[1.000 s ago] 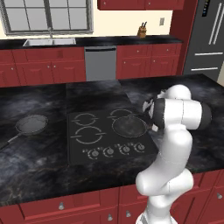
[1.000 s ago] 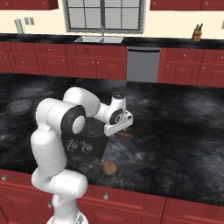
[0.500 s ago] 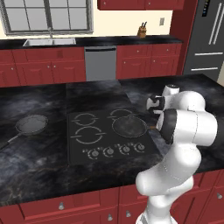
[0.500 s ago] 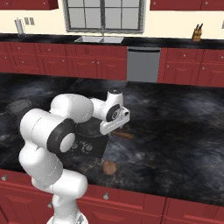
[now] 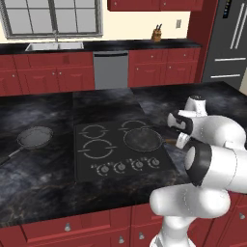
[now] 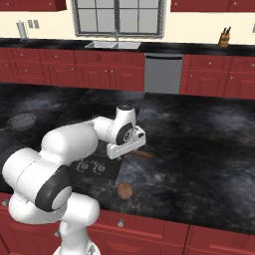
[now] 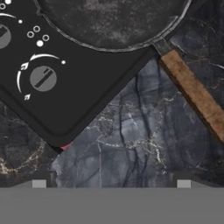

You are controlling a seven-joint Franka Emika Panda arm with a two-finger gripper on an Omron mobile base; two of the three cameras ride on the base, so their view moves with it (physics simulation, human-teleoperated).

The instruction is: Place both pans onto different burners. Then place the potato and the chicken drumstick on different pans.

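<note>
Nearest me, the potato [image 6: 124,190] sits on the dark marble counter [image 6: 209,164] by the front edge — not yet in a pan. The gripper [image 6: 130,147] hangs just above the counter beside the cooktop [image 5: 91,169], fingers spread wide and holding nothing. One pan [image 5: 143,139] already rests on the front right burner, its brown handle [image 7: 194,92] poking out over the marble. The second pan [image 5: 34,137] lies well off to the left on the counter, so it has yet to be placed. I can't make out the drumstick. Beyond stand red cabinets [image 5: 53,72], a sink under the window [image 6: 118,16] and a knife block [image 5: 156,34].
</note>
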